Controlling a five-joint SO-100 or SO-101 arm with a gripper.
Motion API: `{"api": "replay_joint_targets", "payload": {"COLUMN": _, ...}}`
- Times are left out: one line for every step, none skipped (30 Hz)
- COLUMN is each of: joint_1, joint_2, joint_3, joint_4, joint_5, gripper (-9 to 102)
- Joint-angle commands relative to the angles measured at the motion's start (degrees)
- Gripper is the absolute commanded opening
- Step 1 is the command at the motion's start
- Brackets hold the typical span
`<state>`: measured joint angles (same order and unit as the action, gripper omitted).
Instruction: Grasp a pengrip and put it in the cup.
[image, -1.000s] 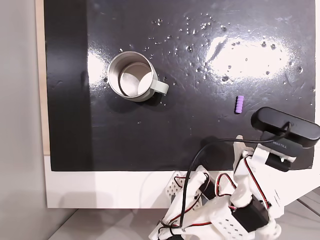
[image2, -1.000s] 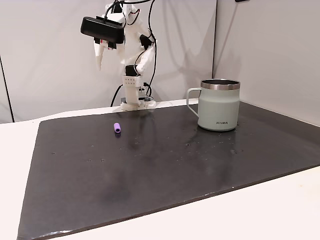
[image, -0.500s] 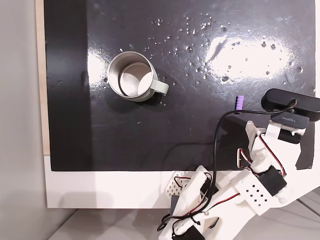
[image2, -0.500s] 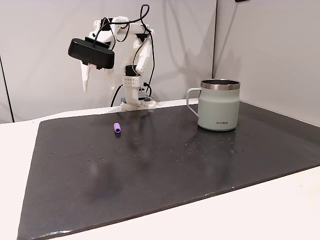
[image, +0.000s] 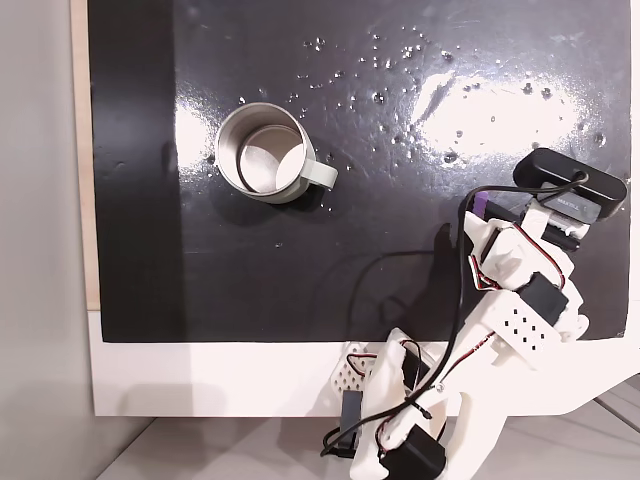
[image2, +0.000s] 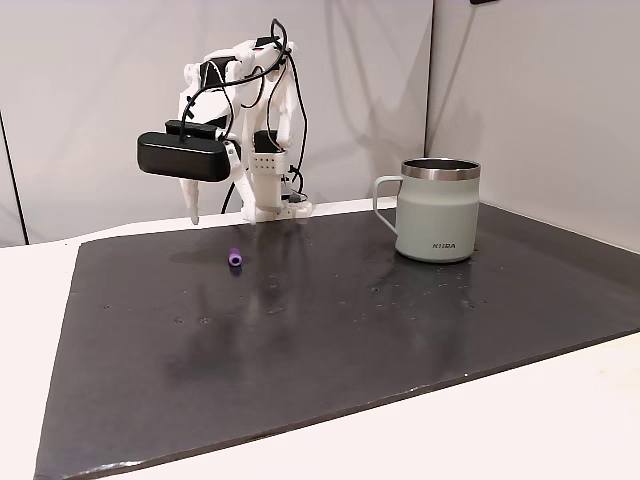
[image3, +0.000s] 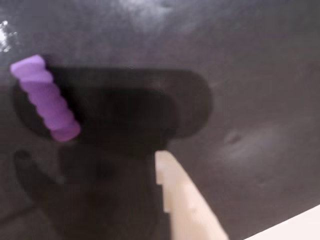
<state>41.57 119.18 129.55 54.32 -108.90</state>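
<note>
Approach step. The pengrip (image2: 235, 258) lies flat on the dark mat (image2: 330, 330), near the arm's base and well apart from the cup (image2: 437, 211), which stands upright and empty (shiny inner wall open in a fixed view (image: 262, 152)). The gripper (image2: 195, 215) hangs low over the mat just beside the pengrip, not touching it. In the wrist view one pale fingertip (image3: 172, 182) sits off to the side of the purple tube (image3: 45, 97); whether the jaws are spread or closed I cannot tell.

Judgement: slide over until the fingers straddle the tube across its short width, then lower almost to the mat before closing. The ribbed rubber should hold well, but a nudge may roll it.
</note>
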Motion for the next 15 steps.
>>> {"api": "replay_joint_targets", "payload": {"joint_1": -1.32, "joint_2": -0.44, "joint_3": -1.76, "joint_4": -1.32, "joint_5": 1.05, "gripper": 35}}
{"api": "replay_joint_targets", "payload": {"joint_1": -1.41, "joint_2": -1.49, "joint_3": -1.67, "joint_4": -2.46, "joint_5": 1.05, "gripper": 35}}
{"api": "replay_joint_targets", "payload": {"joint_1": -1.41, "joint_2": -2.99, "joint_3": -1.76, "joint_4": -3.60, "joint_5": 1.14, "gripper": 35}}
{"api": "replay_joint_targets", "payload": {"joint_1": -1.49, "joint_2": -4.75, "joint_3": -2.20, "joint_4": -4.92, "joint_5": 1.23, "gripper": 35}}
{"api": "replay_joint_targets", "payload": {"joint_1": -1.49, "joint_2": -6.59, "joint_3": -2.72, "joint_4": -6.42, "joint_5": 1.58, "gripper": 35}}
{"api": "replay_joint_targets", "payload": {"joint_1": -1.58, "joint_2": -8.44, "joint_3": -3.34, "joint_4": -7.56, "joint_5": 1.93, "gripper": 35}}
{"api": "replay_joint_targets", "payload": {"joint_1": -1.67, "joint_2": -10.28, "joint_3": -4.04, "joint_4": -8.35, "joint_5": 2.72, "gripper": 35}}
{"api": "replay_joint_targets", "payload": {"joint_1": -1.85, "joint_2": -11.87, "joint_3": -4.92, "joint_4": -8.70, "joint_5": 3.16, "gripper": 35}}
{"api": "replay_joint_targets", "payload": {"joint_1": -2.02, "joint_2": -13.18, "joint_3": -5.71, "joint_4": -8.79, "joint_5": 3.69, "gripper": 35}}
{"api": "replay_joint_targets", "payload": {"joint_1": -2.20, "joint_2": -14.24, "joint_3": -6.33, "joint_4": -8.79, "joint_5": 4.31, "gripper": 35}}
{"api": "replay_joint_targets", "payload": {"joint_1": -2.55, "joint_2": -15.12, "joint_3": -6.77, "joint_4": -8.88, "joint_5": 5.01, "gripper": 35}}
{"api": "replay_joint_targets", "payload": {"joint_1": -2.90, "joint_2": -15.64, "joint_3": -6.94, "joint_4": -8.96, "joint_5": 5.54, "gripper": 34}}
{"api": "replay_joint_targets", "payload": {"joint_1": -3.25, "joint_2": -16.08, "joint_3": -6.94, "joint_4": -9.23, "joint_5": 6.06, "gripper": 34}}
{"api": "replay_joint_targets", "payload": {"joint_1": -3.69, "joint_2": -16.35, "joint_3": -6.86, "joint_4": -9.23, "joint_5": 6.77, "gripper": 34}}
{"api": "replay_joint_targets", "payload": {"joint_1": -4.13, "joint_2": -16.61, "joint_3": -6.77, "joint_4": -9.23, "joint_5": 7.29, "gripper": 32}}
